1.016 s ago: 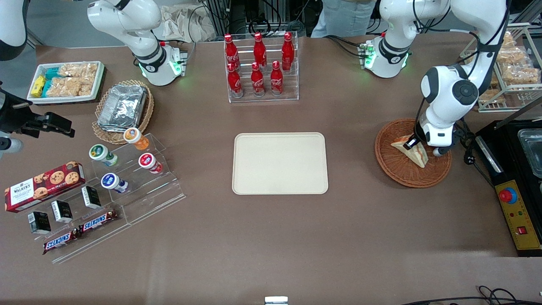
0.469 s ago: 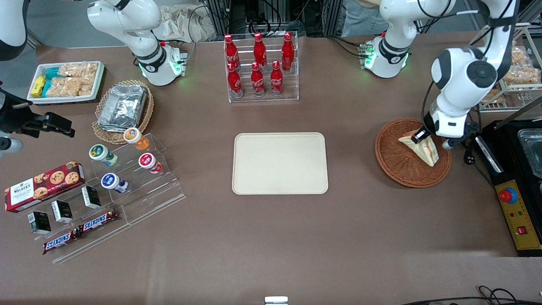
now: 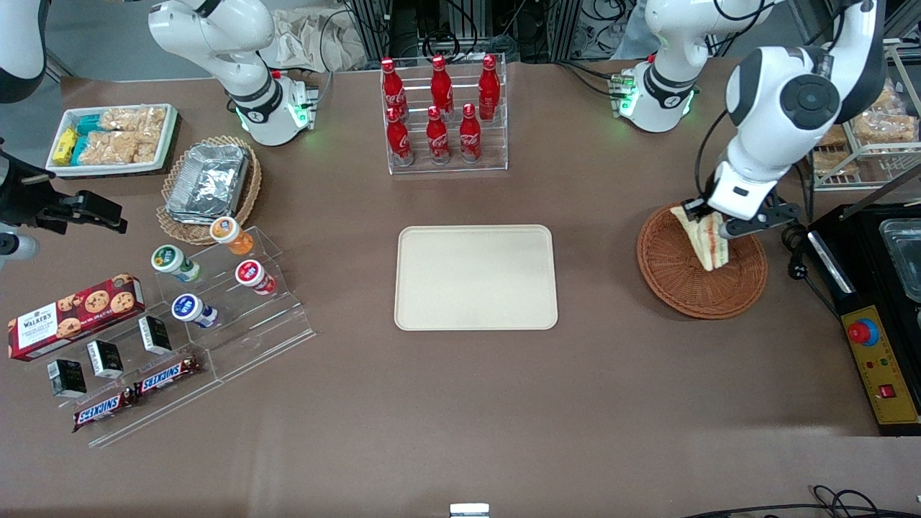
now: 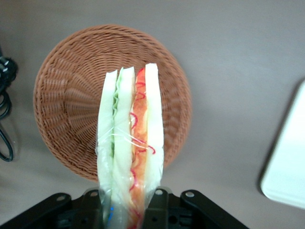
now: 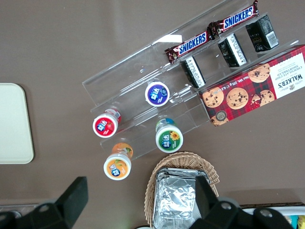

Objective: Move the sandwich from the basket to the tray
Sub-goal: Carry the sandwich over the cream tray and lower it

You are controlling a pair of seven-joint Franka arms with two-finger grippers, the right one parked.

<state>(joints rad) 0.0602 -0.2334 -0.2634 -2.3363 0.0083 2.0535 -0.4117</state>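
My left gripper [image 3: 709, 220] is shut on the sandwich [image 3: 704, 243], a plastic-wrapped wedge of white bread with red and green filling. It holds the wedge above the reddish-brown wicker basket [image 3: 669, 267], tip hanging down. In the left wrist view the sandwich [image 4: 129, 138] stands on edge between the black fingers [image 4: 155, 206], and the gripper [image 4: 125, 207] grips its wide end, with the basket [image 4: 66, 95] underneath. The cream tray [image 3: 475, 277] lies flat mid-table, toward the parked arm's end from the basket; its corner [image 4: 290, 162] shows in the left wrist view.
A rack of red cola bottles [image 3: 442, 115] stands farther from the front camera than the tray. A black appliance with a red button [image 3: 874, 345] and a cable [image 3: 795, 252] lie beside the basket. A snack display [image 3: 180, 324] and a tan basket with a foil container [image 3: 209, 183] sit at the parked arm's end.
The gripper has risen with the sandwich, lifting it off the basket floor. The wedge has swung so that its filling edge faces the front camera and its tip points down.
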